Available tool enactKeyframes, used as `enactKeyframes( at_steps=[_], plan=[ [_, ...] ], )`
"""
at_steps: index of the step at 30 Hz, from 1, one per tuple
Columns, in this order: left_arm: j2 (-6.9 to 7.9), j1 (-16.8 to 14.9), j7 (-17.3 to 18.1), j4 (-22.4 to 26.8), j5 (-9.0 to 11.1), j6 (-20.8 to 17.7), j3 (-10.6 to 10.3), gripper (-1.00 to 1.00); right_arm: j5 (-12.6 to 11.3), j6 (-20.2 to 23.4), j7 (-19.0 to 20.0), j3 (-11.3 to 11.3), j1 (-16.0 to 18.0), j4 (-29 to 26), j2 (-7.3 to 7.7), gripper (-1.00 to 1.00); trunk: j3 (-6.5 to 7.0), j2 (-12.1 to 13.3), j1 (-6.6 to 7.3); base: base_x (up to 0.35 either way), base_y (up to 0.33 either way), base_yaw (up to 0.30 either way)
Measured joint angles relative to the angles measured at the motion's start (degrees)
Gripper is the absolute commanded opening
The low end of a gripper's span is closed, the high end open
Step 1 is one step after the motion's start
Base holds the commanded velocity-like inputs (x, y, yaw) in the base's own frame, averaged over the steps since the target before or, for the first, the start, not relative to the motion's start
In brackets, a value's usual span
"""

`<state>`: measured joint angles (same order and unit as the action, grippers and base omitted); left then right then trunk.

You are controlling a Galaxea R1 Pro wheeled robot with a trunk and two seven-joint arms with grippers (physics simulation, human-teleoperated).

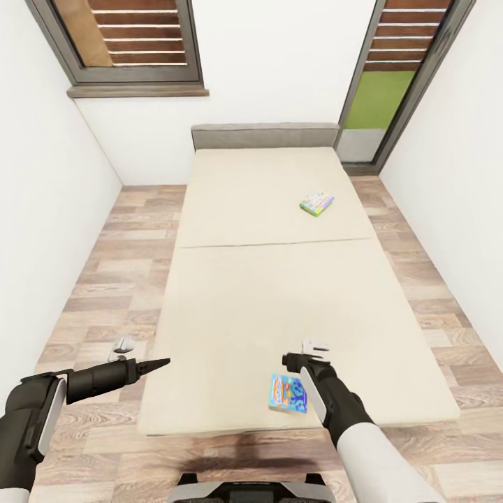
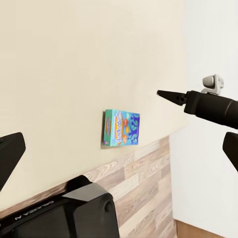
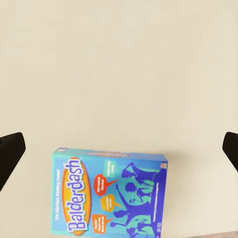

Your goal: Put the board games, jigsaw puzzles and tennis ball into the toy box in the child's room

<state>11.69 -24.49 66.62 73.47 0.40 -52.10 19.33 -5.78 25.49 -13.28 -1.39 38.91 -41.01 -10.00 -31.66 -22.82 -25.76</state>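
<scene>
Right gripper [image 1: 305, 358] hovering open at lower centre, beside blue board game [image 1: 288, 393] on bed [image 1: 230, 307], lining up grasp. Left gripper [image 1: 143, 365] idling lower left, open.

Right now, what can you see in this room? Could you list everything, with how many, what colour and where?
Bed: one, beige mattress, grey headboard, filling the middle of the room.
Blue board game: one, blue and teal, lettered Balderdash, flat on the bed near its foot edge, beside the right gripper.
Pale board game: one, pale with a green edge, flat on the bed's far half.
Windows: two, grey-framed, on the far wall.
Floor: light wood planks, around the bed.
Walls: white, on both sides.
Left gripper: one, black, over the floor by the bed's corner.
Right gripper: one, black, open, above the bed's foot end.
</scene>
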Motion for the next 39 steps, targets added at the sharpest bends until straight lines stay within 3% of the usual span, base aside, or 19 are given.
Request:
enactKeyframes(
  at_steps=[19,22,25,27,32,39],
  plan=[
    [0.55,0.0,1.5,1.36,0.41,-0.51,0.47,1.0,0.02,-0.39,0.0,-0.04,0.21,0.93,0.0,1.0,-1.8,0.0,0.0,0.0,0.0,0.0],
    [1.43,-0.01,6.79,2.29,0.69,-0.74,1.33,1.0,-0.01,-0.39,0.0,-0.04,0.22,0.88,0.0,1.0,-2.08,0.0,0.0,0.0,0.0,0.0],
    [3.45,0.04,18.34,2.77,0.59,-0.89,2.37,1.0,-0.01,-0.38,0.0,-0.04,0.23,0.81,0.0,1.0,-2.36,-0.01,0.0,0.0,0.0,0.0],
    [4.83,0.09,22.21,2.88,0.54,-0.9,2.67,1.0,-0.01,-0.38,0.0,-0.04,0.22,0.78,0.0,1.0,-2.55,0.0,0.0,0.0,0.0,0.0],
    [6.35,0.15,23.13,2.96,0.76,-0.97,2.88,1.0,-0.01,-0.38,0.0,-0.04,0.23,0.76,0.0,1.0,-3.03,0.0,0.0,0.0,0.0,0.0],
    [6.52,0.16,23.13,2.98,0.95,-0.99,2.83,1.0,0.0,-0.38,0.0,-0.04,0.25,0.68,0.0,1.0,-3.69,0.0,0.0,0.0,0.0,0.0]
  ],
)
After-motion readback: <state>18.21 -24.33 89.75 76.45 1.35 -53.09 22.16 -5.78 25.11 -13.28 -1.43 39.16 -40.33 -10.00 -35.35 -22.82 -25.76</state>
